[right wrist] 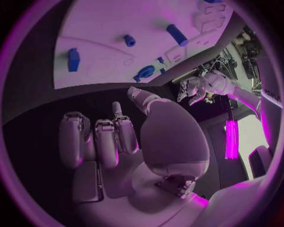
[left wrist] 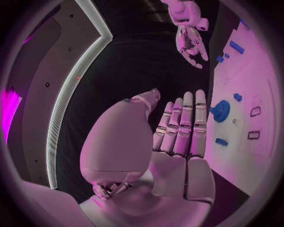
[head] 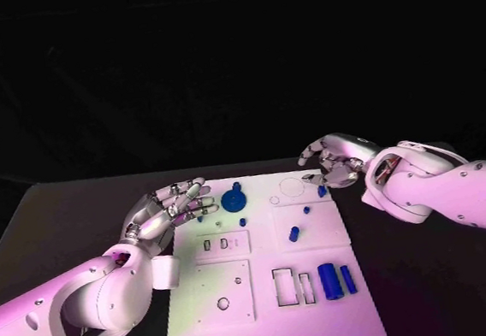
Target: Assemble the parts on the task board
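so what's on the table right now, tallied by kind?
Task board: 1
Blue round disc: 1
Long blue cylinders: 2
Small blue pieces: 5, as far as the head view shows
Hands, left hand and right hand: 2
Total: 11

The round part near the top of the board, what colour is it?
Blue. The round part shows best in the left wrist view, on the white task board.

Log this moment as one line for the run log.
left hand: open, at white task board left edge | right hand: fingers curled, empty, at far right corner | small blue parts: lying on board
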`<state>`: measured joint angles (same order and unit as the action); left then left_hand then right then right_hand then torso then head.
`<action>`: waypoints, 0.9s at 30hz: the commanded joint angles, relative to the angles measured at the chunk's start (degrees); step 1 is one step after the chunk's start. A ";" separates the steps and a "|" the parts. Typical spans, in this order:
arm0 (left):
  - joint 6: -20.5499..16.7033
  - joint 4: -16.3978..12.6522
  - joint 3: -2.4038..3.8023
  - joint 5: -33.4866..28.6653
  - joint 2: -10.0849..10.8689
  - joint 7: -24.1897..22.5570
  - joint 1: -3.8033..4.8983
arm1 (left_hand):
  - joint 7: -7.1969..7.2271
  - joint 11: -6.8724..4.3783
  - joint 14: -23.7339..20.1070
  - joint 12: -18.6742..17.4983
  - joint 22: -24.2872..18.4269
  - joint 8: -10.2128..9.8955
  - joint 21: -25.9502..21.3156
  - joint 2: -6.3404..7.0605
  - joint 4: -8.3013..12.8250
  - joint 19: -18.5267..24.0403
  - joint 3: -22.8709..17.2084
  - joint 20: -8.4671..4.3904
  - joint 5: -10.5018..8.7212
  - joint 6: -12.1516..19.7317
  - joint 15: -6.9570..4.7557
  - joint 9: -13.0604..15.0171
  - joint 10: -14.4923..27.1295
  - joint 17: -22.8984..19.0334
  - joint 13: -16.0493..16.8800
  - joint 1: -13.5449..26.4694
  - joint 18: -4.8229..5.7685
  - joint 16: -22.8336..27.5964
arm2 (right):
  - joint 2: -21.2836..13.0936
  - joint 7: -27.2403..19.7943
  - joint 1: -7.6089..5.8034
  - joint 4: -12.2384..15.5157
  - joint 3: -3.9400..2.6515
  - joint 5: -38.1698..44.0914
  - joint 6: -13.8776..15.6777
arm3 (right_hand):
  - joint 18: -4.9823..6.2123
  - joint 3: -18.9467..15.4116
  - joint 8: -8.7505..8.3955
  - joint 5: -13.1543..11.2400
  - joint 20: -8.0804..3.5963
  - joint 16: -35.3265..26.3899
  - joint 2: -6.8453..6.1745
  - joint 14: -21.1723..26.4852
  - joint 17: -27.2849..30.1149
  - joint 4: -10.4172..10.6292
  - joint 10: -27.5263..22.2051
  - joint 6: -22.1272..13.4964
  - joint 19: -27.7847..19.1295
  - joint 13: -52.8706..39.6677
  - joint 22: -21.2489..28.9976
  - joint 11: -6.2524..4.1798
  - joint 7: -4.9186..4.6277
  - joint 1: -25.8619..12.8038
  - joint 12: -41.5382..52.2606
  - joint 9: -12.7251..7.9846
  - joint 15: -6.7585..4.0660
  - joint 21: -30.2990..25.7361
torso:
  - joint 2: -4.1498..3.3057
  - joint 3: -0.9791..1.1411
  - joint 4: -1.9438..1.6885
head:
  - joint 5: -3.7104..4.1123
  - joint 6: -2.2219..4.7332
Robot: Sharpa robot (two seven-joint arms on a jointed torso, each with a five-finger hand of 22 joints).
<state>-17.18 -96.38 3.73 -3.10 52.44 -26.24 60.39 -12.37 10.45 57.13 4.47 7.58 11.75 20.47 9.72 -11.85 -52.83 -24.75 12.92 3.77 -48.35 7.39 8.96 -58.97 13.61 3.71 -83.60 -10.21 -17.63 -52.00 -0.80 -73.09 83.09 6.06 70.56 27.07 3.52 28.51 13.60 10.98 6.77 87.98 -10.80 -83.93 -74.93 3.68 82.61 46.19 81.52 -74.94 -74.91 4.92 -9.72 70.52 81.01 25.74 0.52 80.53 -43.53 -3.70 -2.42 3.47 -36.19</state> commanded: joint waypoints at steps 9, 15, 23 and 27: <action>1.28 0.50 0.03 -0.05 -0.58 -0.37 0.00 | -1.78 0.20 -0.18 -0.13 -0.06 -0.38 0.33 -0.04 0.06 -0.11 -0.41 0.24 -0.21 0.21 0.21 -0.05 -0.03 0.10 -0.01 0.29 -0.19 0.22 | -4.38 -13.01 0.84 -4.91 0.12 -14.42 -6.91 | -0.31 -0.15 -1.01 -0.08 -0.31 0.02 -0.68 -4.52 -8.27 -1.37 0.32 0.07 -0.22 -5.44 -3.58 -0.69 0.57 1.43 0.18 -0.27 -0.33 -0.16 | 0.43 1.00 0.57 | 2.56 -0.47; 1.20 1.04 0.03 -0.05 -0.67 -0.43 -0.03 | -1.77 0.19 -0.19 -0.14 -0.06 -0.38 0.33 -0.04 0.08 -0.10 -0.43 0.25 -0.20 0.20 0.22 -0.05 -0.03 0.11 -0.01 0.28 -0.19 0.24 | -4.34 -13.62 1.66 -6.62 0.19 -15.19 -7.45 | -0.32 -0.34 -1.49 -0.73 -0.30 0.01 -0.69 -4.52 -8.26 -1.52 0.31 -0.28 -0.25 -5.43 -3.57 -0.35 0.13 1.41 0.16 -0.39 -0.14 -0.21 | 0.28 1.54 0.72 | 2.38 -0.69; 1.28 1.44 0.02 -0.05 -0.82 -0.46 -0.04 | -1.77 0.19 -0.19 -0.14 -0.06 -0.38 0.33 -0.04 0.08 -0.10 -0.43 0.25 -0.20 0.20 0.22 -0.05 -0.03 0.11 -0.01 0.28 -0.19 0.24 | -2.80 -13.51 2.83 -7.97 0.27 -14.49 -7.26 | -0.31 -0.41 -1.96 -0.99 -0.20 0.01 -0.67 -4.52 -8.28 -1.81 0.26 -0.71 -0.32 -5.40 -3.51 -0.17 -0.05 1.64 0.12 -0.52 0.03 -0.30 | -0.01 1.96 0.64 | 2.25 -1.20; 1.34 1.49 0.02 -0.05 -0.91 -0.47 -0.04 | -1.77 0.19 -0.19 -0.14 -0.06 -0.38 0.33 -0.04 0.08 -0.10 -0.43 0.25 -0.20 0.20 0.22 -0.05 -0.03 0.11 -0.01 0.28 -0.19 0.24 | -1.84 -13.03 3.31 -8.67 0.29 -13.90 -6.81 | -0.29 -0.42 -2.02 -1.01 -0.18 0.02 -0.68 -4.53 -8.30 -1.87 0.29 -0.77 -0.38 -5.44 -3.44 -0.16 -0.06 1.69 0.16 -0.53 0.04 -0.37 | -0.12 2.04 0.55 | 2.23 -1.26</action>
<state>-17.02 -94.81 3.72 -3.11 51.67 -26.25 60.33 -12.37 10.45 57.13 4.47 7.58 11.76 20.47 9.72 -11.69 -52.83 -24.91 12.92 3.77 -48.35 7.39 8.97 -58.98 13.66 3.71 -83.60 -10.21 -17.63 -54.05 -13.30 -69.91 74.60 6.35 56.23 21.00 3.52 28.08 11.83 10.18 6.77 87.98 -11.55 -83.93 -74.92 2.20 82.91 45.73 81.53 -74.92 -74.95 4.61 -9.73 71.72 81.00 25.25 0.52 80.53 -43.53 -1.78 -1.77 5.72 -37.39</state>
